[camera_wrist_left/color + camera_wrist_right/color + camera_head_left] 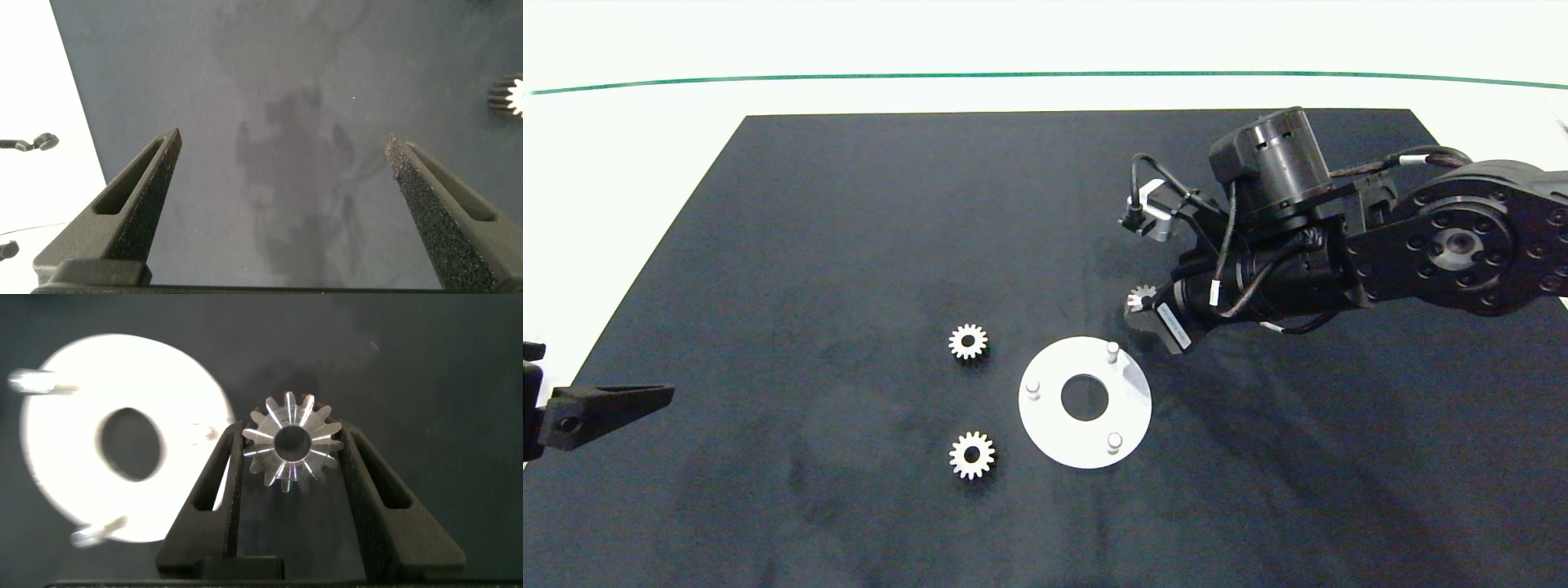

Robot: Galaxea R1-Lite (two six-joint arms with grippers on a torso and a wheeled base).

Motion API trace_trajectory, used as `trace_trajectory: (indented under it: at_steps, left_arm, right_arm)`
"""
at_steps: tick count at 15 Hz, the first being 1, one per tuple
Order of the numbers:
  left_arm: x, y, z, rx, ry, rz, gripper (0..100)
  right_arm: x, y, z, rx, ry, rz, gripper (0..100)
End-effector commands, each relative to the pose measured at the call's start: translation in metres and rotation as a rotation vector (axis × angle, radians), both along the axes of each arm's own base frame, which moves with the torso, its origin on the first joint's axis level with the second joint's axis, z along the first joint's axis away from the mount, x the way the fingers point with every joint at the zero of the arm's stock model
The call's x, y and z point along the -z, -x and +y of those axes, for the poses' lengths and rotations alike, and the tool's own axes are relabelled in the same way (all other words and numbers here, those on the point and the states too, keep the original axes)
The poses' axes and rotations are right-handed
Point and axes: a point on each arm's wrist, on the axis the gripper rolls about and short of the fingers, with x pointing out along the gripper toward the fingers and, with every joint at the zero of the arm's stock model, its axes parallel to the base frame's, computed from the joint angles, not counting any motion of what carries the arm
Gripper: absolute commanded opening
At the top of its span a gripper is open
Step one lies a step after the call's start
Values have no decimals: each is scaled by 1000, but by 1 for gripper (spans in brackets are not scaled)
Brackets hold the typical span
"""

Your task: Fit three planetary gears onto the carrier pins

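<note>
the right gripper (292, 449) is clamping one gear (292, 443) between its two fingers, hovering just off the white disc (1085, 398) at about its 1 o'clock edge. three pins (1112, 350) are standing bare on the disc, at roughly 1, 5 and 9 o'clock. two more gears (968, 341) are lying flat on the dark mat (849, 245) covering the surface, off the disc's 9 and 8 o'clock sides. the left gripper (282, 167) is sitting wide open and empty at the mat's 9 o'clock edge. no readable writing is showing.
</note>
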Motion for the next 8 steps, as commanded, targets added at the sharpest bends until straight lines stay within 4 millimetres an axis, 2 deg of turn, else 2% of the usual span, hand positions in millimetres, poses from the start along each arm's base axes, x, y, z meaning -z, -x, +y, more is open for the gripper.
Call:
trace_trajectory:
  at_steps: [1, 4, 8]
  left_arm:
    - [0, 2, 0, 1, -1, -2, 100]
    - [0, 2, 0, -1, -1, -1, 100]
    - [0, 2, 0, -1, -1, -2, 100]
  right_arm:
    - [-11, 23, 13, -61, -8, -23, 22]
    - [-3, 29, 22, -78, 12, -9, 22]
    - [2, 27, 24, -79, 19, 1, 22]
